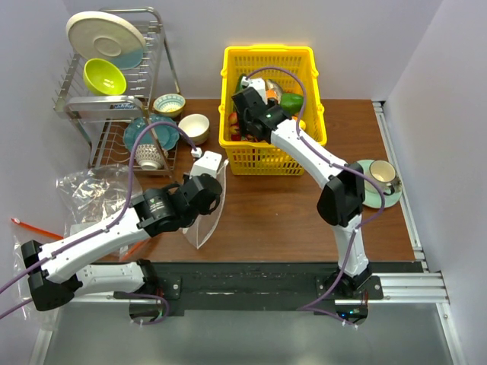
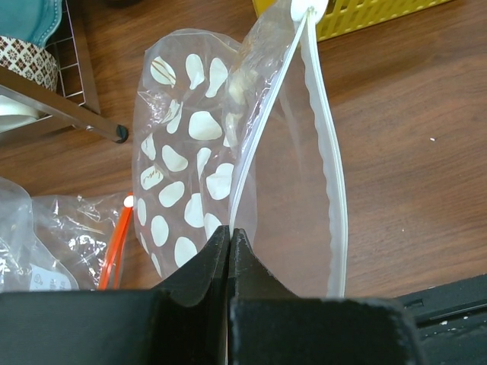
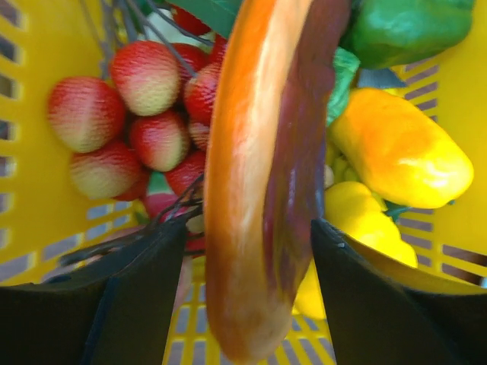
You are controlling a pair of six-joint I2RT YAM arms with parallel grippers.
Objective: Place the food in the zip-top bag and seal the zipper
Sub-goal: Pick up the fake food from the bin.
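Observation:
The zip-top bag (image 2: 190, 152), clear with whitish dots, hangs from my left gripper with its mouth gaping. My left gripper (image 2: 230, 232) is shut on the near lip of its zipper (image 2: 259, 129); the far lip bows away to the right. The zipper's white slider sits at the bag's far end. My right gripper (image 3: 251, 222) is down inside the yellow basket (image 1: 268, 50), open, its fingers close on either side of the orange papaya-like slice (image 3: 259, 152). Around the slice lie a red berry cluster (image 3: 144, 99), yellow-orange produce (image 3: 399, 148) and a green pepper (image 3: 403, 26).
A dish rack (image 1: 114, 76) with plate and bowls fills the back left corner, with loose bowls (image 1: 194, 125) to the right of it. Crumpled clear bags (image 1: 91, 190) with a red-orange strip (image 2: 114, 243) lie at the left. A cup on a saucer (image 1: 380, 179) sits at the right edge.

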